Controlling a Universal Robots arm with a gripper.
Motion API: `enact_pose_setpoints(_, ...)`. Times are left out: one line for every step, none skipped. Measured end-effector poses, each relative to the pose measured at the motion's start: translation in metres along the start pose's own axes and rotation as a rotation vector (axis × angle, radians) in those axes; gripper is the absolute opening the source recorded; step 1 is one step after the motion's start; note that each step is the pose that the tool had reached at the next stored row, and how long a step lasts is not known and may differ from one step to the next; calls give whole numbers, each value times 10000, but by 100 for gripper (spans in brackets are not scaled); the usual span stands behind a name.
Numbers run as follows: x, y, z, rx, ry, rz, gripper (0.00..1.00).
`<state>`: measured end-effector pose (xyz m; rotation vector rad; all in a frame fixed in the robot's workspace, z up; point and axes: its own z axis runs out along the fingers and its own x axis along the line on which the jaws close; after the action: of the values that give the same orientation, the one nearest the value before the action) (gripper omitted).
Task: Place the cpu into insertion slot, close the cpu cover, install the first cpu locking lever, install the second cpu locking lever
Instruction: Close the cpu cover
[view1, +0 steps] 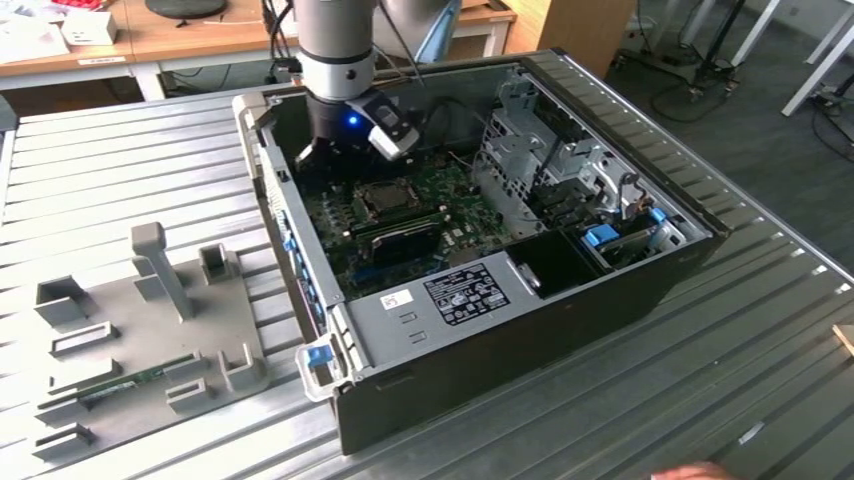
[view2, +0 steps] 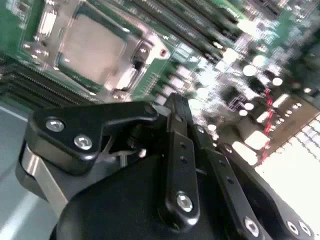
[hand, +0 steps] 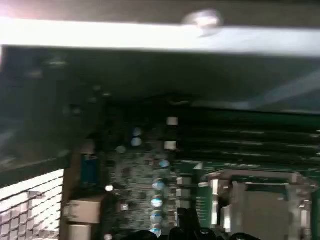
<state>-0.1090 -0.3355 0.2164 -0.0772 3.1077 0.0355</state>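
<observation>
Already face-up, flat in the insertion slot (view2: 75, 76): the cpu (view2: 93, 47)

Robotics lab or workshop, by the look of it. An open computer case (view1: 534, 340) lay on a ribbed metal bench (view1: 120, 160), with a grey fixture plate (view1: 120, 350) at the exterior view's left. Wooden desks (view1: 200, 40) and loose cables (view1: 694, 80) stood on the far side, over a dark floor (view1: 761, 140).
</observation>
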Motion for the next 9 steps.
enact_pose_setpoints(117, 10, -30, 48, -76, -4, 10)
enact_pose_setpoints(111, 8, -29, 49, -89, -5, 10)
enact_pose_setpoints(89, -3, -29, 39, -102, -2, 10)
enact_pose_setpoints(48, -5, -28, 36, -100, -2, 10)
enact_pose_setpoints(53, -14, -30, 38, -109, -1, 10)
enact_pose_setpoints(39, -26, -33, 28, -110, -4, 10)
enact_pose_setpoints(36, -26, -33, 24, -110, -2, 10)
enact_pose_setpoints(36, -26, -33, 25, -108, -2, 10)
enact_pose_setpoints(36, -26, -33, 25, -109, -2, 10)
